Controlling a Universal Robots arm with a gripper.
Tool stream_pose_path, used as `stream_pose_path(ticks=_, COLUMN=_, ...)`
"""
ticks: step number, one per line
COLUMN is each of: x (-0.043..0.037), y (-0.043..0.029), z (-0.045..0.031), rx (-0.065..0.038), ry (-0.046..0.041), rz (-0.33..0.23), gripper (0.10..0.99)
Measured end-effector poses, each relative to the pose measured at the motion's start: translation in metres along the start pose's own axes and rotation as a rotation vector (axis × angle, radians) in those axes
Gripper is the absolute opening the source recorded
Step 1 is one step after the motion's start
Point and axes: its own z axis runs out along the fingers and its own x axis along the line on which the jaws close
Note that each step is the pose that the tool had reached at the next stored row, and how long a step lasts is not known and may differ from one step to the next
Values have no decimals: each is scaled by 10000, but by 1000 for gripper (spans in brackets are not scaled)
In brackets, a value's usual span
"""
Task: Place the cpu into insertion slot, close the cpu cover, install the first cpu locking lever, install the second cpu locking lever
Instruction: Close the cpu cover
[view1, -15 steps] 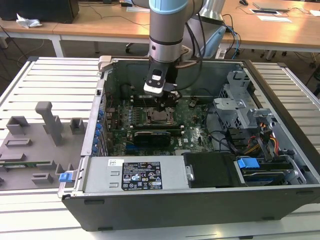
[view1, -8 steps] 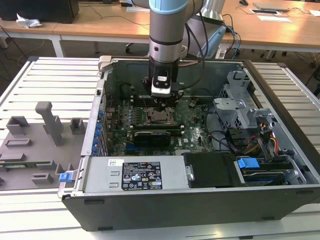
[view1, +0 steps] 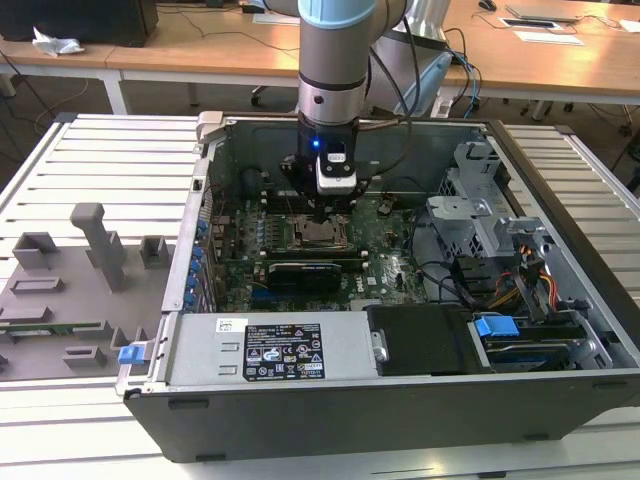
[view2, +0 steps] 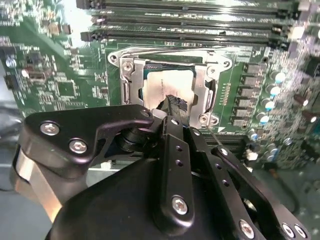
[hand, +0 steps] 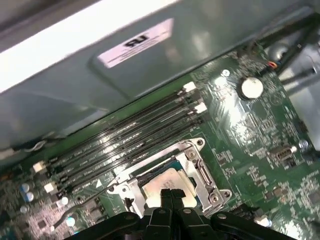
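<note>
The cpu (view2: 161, 86) lies flat in the insertion slot (view1: 318, 236) on the green motherboard, its pale metal face showing through the window of the cpu cover (view2: 201, 79). The silvery cover lies down around the chip in both wrist views, cpu (hand: 165, 181) and cover (hand: 198, 166). My gripper (view1: 322, 212) hangs straight over the socket. Its black fingertips are pressed together, gripper (view2: 175, 103) and gripper (hand: 171, 193), low over the chip's near edge with nothing between them. A thin wire lever (hand: 75, 212) sticks out beside the socket.
Long black memory slots (hand: 125, 142) run along the socket's far side. The open computer case has a power supply (view1: 270, 350) at the front and a drive cage with cables (view1: 500, 250) at the exterior view's right. A grey fixture tray (view1: 70, 290) lies outside the case.
</note>
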Motion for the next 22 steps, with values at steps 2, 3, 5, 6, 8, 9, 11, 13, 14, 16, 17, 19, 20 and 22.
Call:
stream_pose_path(ticks=2, x=0, y=0, z=0, rx=-4, ry=6, rz=-410, gripper=106)
stream_pose_path(ticks=3, x=0, y=0, z=0, rx=-7, ry=9, rz=-649, gripper=106)
stream_pose_path(ticks=5, x=0, y=0, z=0, rx=-10, ry=13, rz=-1004, gripper=106)
stream_pose_path(ticks=6, x=0, y=0, z=0, rx=-13, ry=16, rz=-1193, gripper=106)
stream_pose_path(ticks=8, x=0, y=0, z=0, rx=-16, ry=21, rz=-1570, gripper=106)
stream_pose_path(ticks=9, x=0, y=0, z=0, rx=-19, ry=24, rz=-1842, gripper=106)
stream_pose_path(ticks=11, x=0, y=0, z=0, rx=-24, ry=30, rz=-2284, gripper=106)
stream_pose_path(ticks=13, x=0, y=0, z=0, rx=-30, ry=36, rz=-2724, gripper=106)
stream_pose_path(ticks=14, x=0, y=0, z=0, rx=-32, ry=38, rz=-2927, gripper=106)
stream_pose_path(ticks=16, x=0, y=0, z=1, rx=-37, ry=44, rz=-3329, gripper=106)
stream_pose_path(ticks=17, x=0, y=0, z=1, rx=-40, ry=48, rz=-3678, gripper=106)
stream_pose_path(ticks=19, x=0, y=0, z=0, rx=-46, ry=56, rz=-4234, gripper=106)
stream_pose_path(ticks=20, x=0, y=0, z=1, rx=-48, ry=58, rz=-4437, gripper=106)
stream_pose_path(ticks=22, x=0, y=1, z=1, rx=-54, ry=64, rz=-4965, gripper=106)
